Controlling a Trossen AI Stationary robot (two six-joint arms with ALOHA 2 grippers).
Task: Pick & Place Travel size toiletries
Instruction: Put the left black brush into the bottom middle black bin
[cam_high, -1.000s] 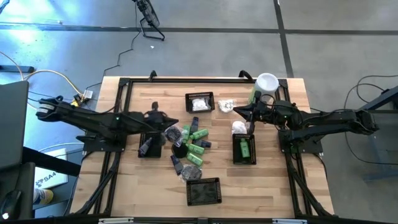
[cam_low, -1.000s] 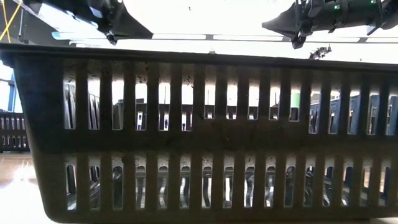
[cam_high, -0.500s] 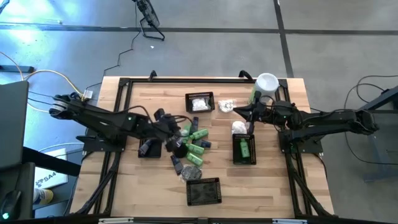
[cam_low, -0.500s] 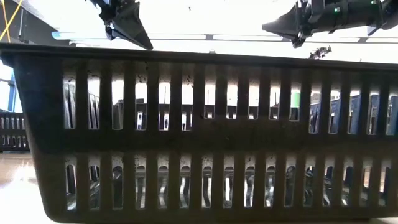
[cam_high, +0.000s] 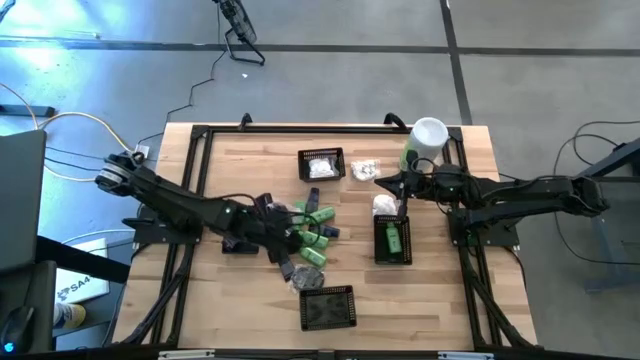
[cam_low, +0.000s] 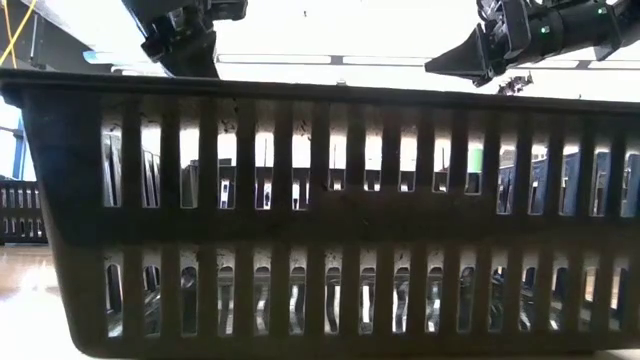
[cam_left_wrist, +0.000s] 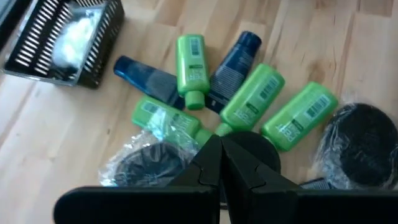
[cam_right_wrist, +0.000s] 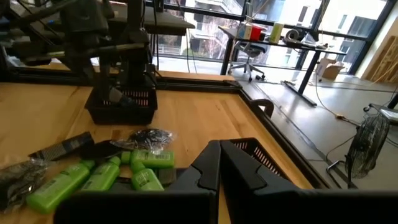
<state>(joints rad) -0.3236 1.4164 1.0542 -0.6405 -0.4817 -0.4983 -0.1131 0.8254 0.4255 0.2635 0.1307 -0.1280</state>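
Toiletries (cam_high: 312, 232) mostly unsorted, heaped mid-table; one green bottle (cam_high: 393, 239) binned, white packets (cam_high: 320, 168) in far basket. Left gripper (cam_left_wrist: 220, 147) clenched empty over heap; right gripper (cam_high: 381, 181) clenched, idle.

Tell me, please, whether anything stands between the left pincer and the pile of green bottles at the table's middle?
Nothing visible does. The left pincer, shut, hangs directly above the pile, with the green bottles and the dark round pieces lying uncovered on the table just beyond its tips.
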